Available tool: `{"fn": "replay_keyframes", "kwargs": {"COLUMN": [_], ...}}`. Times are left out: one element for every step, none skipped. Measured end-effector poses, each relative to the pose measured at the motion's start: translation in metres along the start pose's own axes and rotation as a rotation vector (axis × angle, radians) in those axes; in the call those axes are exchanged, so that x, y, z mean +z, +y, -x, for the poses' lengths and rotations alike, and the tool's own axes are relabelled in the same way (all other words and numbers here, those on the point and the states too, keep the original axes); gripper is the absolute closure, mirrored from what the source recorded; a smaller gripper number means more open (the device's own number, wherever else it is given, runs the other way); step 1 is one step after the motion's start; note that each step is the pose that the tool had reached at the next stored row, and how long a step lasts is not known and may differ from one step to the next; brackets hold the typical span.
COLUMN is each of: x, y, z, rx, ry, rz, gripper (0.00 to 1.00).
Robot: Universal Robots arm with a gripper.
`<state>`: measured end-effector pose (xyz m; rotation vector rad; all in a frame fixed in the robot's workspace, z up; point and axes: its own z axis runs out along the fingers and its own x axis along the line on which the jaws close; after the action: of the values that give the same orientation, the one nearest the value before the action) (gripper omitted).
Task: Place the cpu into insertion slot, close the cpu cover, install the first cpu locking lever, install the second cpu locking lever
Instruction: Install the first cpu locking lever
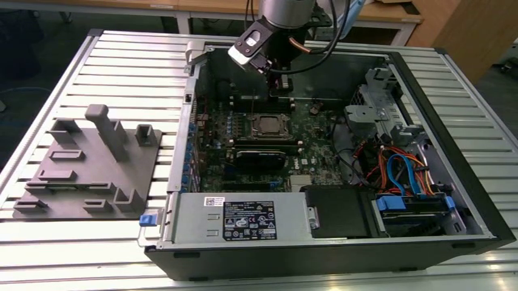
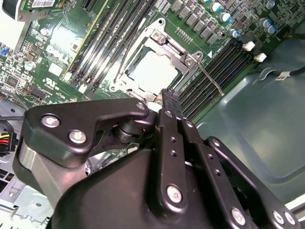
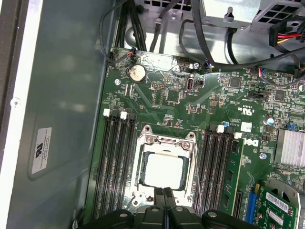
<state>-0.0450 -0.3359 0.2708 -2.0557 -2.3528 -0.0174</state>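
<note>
The cpu (image 3: 163, 171) lies with its dull silvery top up in the insertion slot (image 3: 139, 168) on the green board. The cpu cover (image 3: 164, 143) lies flat around it as a metal frame. In the second wrist view the cpu (image 2: 155, 71) shows inside the cpu cover (image 2: 175, 48). A thin wire locking lever (image 3: 196, 181) runs along one side of the socket, and the same kind of lever (image 2: 211, 80) shows in the second wrist view. My gripper (image 3: 165, 192) hovers at the socket's edge, shut with nothing in it. In the exterior view my gripper (image 1: 279, 97) hangs just behind the socket (image 1: 265, 125).
The open computer case (image 1: 421, 79) stands on a slatted metal table (image 1: 121, 60). Black memory slots (image 3: 116, 162) flank the socket on both sides. Cables (image 1: 396, 163) and drive bays fill the exterior view's right. A grey fixture plate (image 1: 89, 163) sits at the exterior view's left.
</note>
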Motion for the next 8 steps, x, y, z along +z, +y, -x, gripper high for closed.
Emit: {"fn": "replay_keyframes", "kwargs": {"x": [0.0000, 0.0000, 0.0000, 0.0000, 0.0000, 0.0000, 0.0000, 0.0000], "y": [0.0000, 0.0000, 0.0000, 0.0000, 0.0000, 0.0000, 0.0000, 0.0000], "z": [0.0000, 0.0000, 0.0000, 0.0000, 0.0000, 0.0000, 0.0000, 0.0000], "rx": [0.000, 0.000, 0.000, 0.000, 0.000, 0.000, -0.001, -0.003], "ry": [0.0000, 0.0000, 0.0000, 0.0000, 0.0000, 0.0000, 0.0000, -0.0001], "rz": [0.0000, 0.0000, 0.0000, 0.0000, 0.0000, 0.0000, 0.0000, -0.0001], "gripper": [0.90, 0.90, 0.90, 0.90, 0.90, 0.90, 0.90, 0.90]}}
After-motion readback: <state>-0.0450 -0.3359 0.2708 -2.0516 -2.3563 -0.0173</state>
